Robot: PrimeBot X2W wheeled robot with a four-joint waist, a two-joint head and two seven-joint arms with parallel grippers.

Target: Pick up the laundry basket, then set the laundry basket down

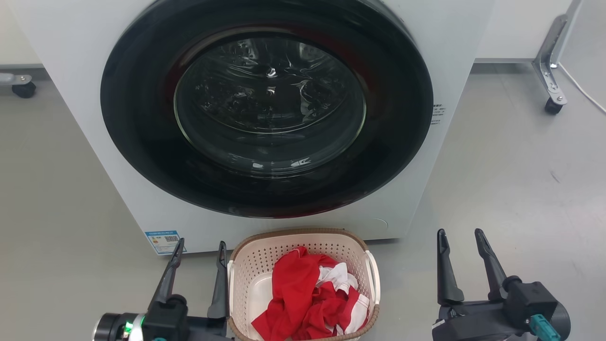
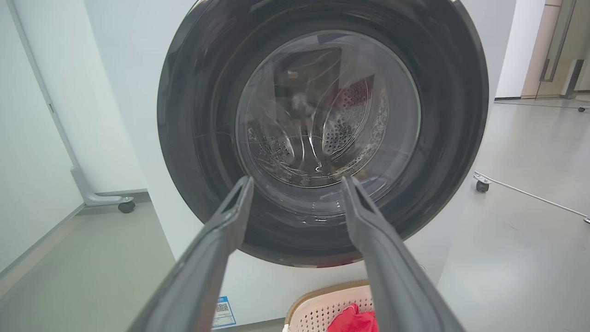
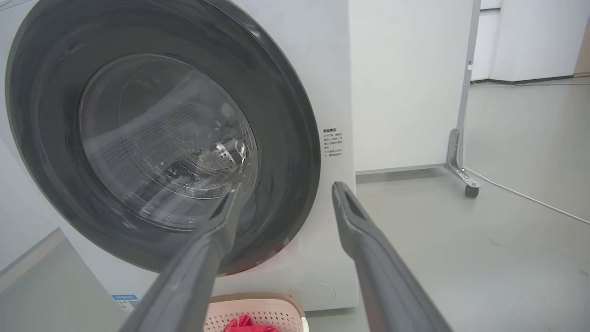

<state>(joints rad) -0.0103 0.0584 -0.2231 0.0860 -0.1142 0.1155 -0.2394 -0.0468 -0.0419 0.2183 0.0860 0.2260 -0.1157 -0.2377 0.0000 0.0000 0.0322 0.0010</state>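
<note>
The laundry basket (image 1: 265,251) is cream plastic with a brown rim and white side handles. It stands on the floor just in front of the washing machine and holds red and white clothes (image 1: 307,298). My left gripper (image 1: 200,247) is open, its inner finger close beside the basket's left handle. My right gripper (image 1: 461,235) is open too, well to the right of the basket over bare floor. The left wrist view catches the basket's rim (image 2: 318,297) at the bottom, between my open left gripper (image 2: 297,184). The right wrist view has the basket (image 3: 258,311) low, with my right gripper (image 3: 286,189) open.
A white washing machine (image 1: 454,42) with a large dark round door (image 1: 270,109), shut, rises right behind the basket. Wheeled frame legs (image 1: 551,71) stand at the back right, and a caster (image 1: 21,87) at the back left. Grey floor stretches to both sides.
</note>
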